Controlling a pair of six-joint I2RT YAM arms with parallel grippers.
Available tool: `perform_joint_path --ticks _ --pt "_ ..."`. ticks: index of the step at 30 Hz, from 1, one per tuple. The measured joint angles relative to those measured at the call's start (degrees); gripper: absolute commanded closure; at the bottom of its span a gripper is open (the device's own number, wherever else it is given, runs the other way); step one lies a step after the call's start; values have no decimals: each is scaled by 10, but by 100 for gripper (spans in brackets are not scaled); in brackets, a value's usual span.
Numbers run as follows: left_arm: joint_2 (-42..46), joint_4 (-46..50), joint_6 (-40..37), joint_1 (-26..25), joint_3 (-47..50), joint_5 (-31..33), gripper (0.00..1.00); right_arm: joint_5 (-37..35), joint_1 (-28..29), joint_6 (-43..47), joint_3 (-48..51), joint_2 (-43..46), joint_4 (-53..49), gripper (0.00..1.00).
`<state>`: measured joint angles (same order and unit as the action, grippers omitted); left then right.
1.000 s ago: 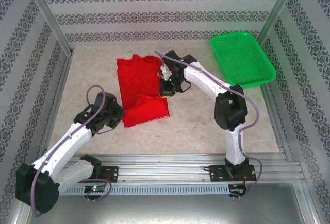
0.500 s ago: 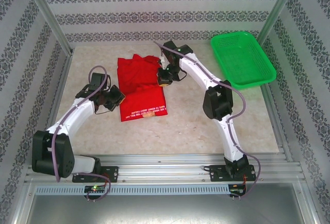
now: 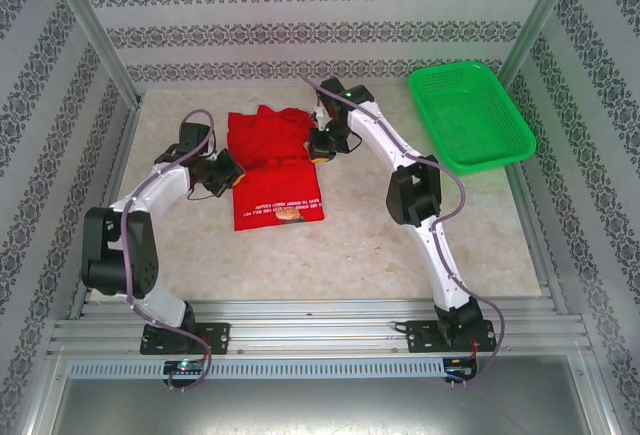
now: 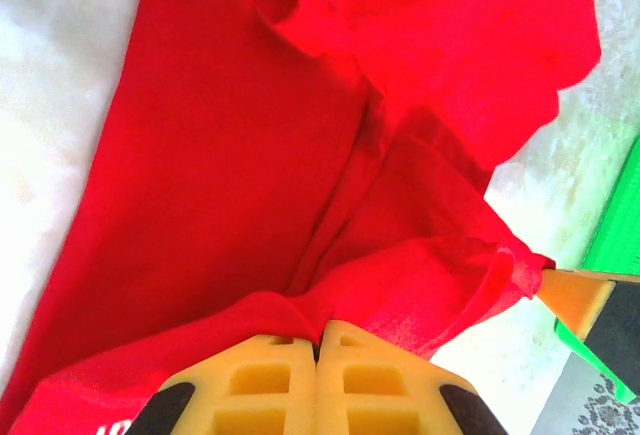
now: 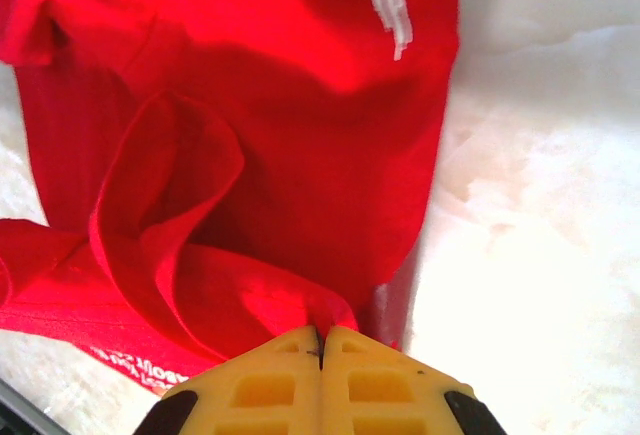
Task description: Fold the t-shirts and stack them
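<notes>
**Top external: both grippers hold the shirt late in the fold**

The red shirt lies on the table, well apart from the green basket. The left gripper sits at its left edge and the right gripper at its right edge, both partway along its length. The near end lies flat, with white lettering facing up.

In the left wrist view, the left gripper has its fingers pressed together on a raised fold of the shirt. In the right wrist view, the right gripper is likewise pinched on a bunched ridge of the shirt.

This looks like a fold across the length, with the carry almost over. To do it well, both arms should travel at the same pace and height, so the cloth between them is taut and does not sag. The loose ridges near each pinch could crease, so a slight outward pull before lowering should help. The edges should line up with the layer below, and the fingers should let go only once the cloth rests flat.
</notes>
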<state>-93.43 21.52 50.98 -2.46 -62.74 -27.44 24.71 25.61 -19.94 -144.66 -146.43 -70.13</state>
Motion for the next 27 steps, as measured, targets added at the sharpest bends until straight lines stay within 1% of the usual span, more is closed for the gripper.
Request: perform_joint_path --ticks 5,6,7,8,10,11,13,14,16,19,23,25,27 --pt "-58 -16 -7 3 -34 -11 100 8 -9 -13 -7 -17 21 99" --pt "-69 -19 -9 4 -40 -12 96 12 -11 -16 -10 -22 27 94" --pt "-80 -24 -9 4 -44 -13 89 15 -12 -19 -11 -26 33 88" --pt "-89 -29 -11 4 -47 -13 79 20 -15 -26 -15 -32 40 84" --pt "-106 -39 -9 5 -54 -18 75 32 -19 -39 -19 -44 59 76" --pt "-113 -43 -7 7 -58 -20 71 42 -22 -48 -21 -49 70 72" --pt "-122 -44 -5 12 -72 -22 58 60 -29 -68 -23 -55 92 62" --pt "-123 -44 -3 16 -80 -22 51 68 -33 -76 -27 -56 103 59" --pt "-120 -44 3 23 -102 -21 48 77 -42 -87 -38 -56 117 55" --pt "-96 -44 4 39 -122 -7 41 79 -58 -88 -37 -36 132 55" --pt "-21 -30 4 54 -122 26 40 80 -78 -78 51 52 142 55" --pt "20 -20 2 54 -115 37 40 82 -86 -69 117 110 153 60" --pt "68 -10 -1 49 -89 43 45 93 -89 -66 203 177 178 67"
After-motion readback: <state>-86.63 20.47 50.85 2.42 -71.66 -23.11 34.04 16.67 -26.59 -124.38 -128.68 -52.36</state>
